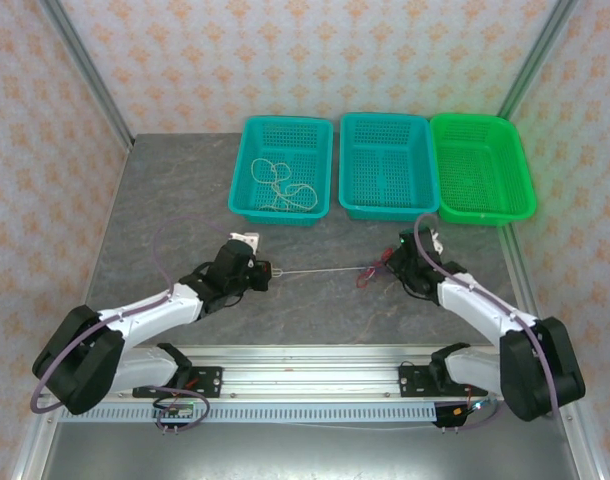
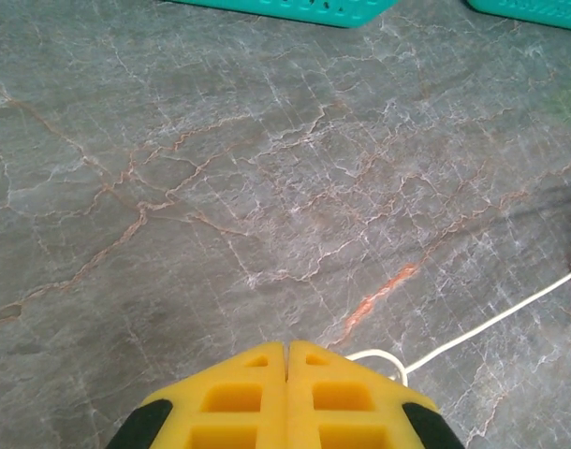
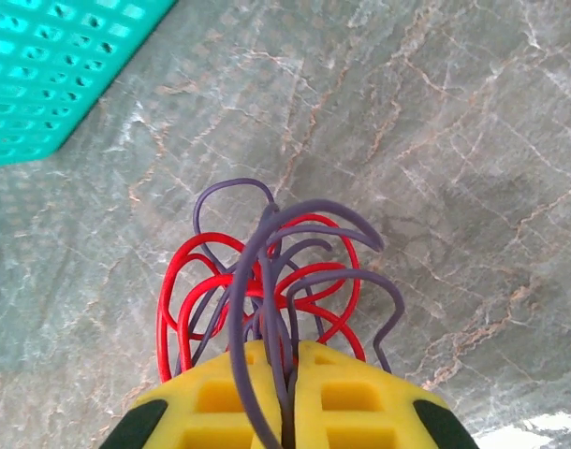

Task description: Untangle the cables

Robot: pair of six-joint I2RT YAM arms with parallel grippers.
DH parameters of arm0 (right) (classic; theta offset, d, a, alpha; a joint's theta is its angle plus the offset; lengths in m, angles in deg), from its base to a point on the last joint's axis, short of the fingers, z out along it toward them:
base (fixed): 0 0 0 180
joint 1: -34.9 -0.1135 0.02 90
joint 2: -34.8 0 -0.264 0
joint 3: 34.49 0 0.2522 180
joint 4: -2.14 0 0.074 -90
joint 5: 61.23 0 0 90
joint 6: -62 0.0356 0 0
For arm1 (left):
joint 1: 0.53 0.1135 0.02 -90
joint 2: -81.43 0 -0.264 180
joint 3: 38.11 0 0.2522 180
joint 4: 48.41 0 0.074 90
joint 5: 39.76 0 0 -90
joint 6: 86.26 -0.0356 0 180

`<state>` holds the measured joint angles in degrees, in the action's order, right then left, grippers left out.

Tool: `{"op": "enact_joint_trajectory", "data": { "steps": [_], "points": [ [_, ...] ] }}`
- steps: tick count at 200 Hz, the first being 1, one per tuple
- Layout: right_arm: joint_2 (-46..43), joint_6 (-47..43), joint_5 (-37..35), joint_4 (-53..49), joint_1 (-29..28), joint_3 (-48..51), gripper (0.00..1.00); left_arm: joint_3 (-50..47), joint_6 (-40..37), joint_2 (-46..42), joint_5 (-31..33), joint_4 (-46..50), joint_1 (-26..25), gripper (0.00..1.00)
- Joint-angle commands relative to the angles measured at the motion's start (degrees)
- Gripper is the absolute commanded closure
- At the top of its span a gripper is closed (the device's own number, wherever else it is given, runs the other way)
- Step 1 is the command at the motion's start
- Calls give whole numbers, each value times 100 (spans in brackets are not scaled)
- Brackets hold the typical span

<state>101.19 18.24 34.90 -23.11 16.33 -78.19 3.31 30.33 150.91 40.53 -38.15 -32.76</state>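
Left gripper: my jaws are together on the white cable, pinch itself hidden.
Right gripper: clamped on the red cable and purple cable, ends cut off.

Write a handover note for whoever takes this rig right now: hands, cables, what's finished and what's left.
Left hand: shut on the white cable, stretched taut toward the right.
Right hand: shut on the red cable and purple cable, tangled together.
Done: one cream cable lies in the left teal basket.
Left: pull white free, separate red from purple.
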Motion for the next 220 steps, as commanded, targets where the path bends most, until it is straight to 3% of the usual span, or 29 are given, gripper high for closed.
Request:
{"op": "enact_joint_trajectory", "data": {
  "steps": [1,13,30,52,73,110,141,172,208,220],
  "points": [
    [103,-413,115,483,174,231,100,-68,-114,43,242,443,89,100],
    [383,-552,913,857,144,205,100,-69,-204,120,121,216,-130,93],
    [705,-746,1433,917,21,-30,100,22,-487,227,-13,-16,-538,80],
    [909,-985,1533,763,-157,-328,100,158,-733,235,-16,-72,-863,62],
    [928,-1075,1493,694,-245,-439,100,245,-879,82,112,-35,-967,56],
    [981,-1167,1513,684,-347,-523,100,613,-1446,121,-701,-391,-1326,50],
    [1052,-1127,1514,676,-398,-540,100,1121,-1481,830,-1257,-675,-1742,50],
    [1094,-1099,1522,666,-420,-522,100,1547,-1184,1767,-828,-981,-2130,50],
    [1102,-1111,1535,600,-429,-557,100,1970,-784,2808,-469,-1384,-2172,50],
    [1089,-1126,1523,537,-429,-592,100,2047,-639,2993,-325,-1533,-2176,55]
  ]
}}
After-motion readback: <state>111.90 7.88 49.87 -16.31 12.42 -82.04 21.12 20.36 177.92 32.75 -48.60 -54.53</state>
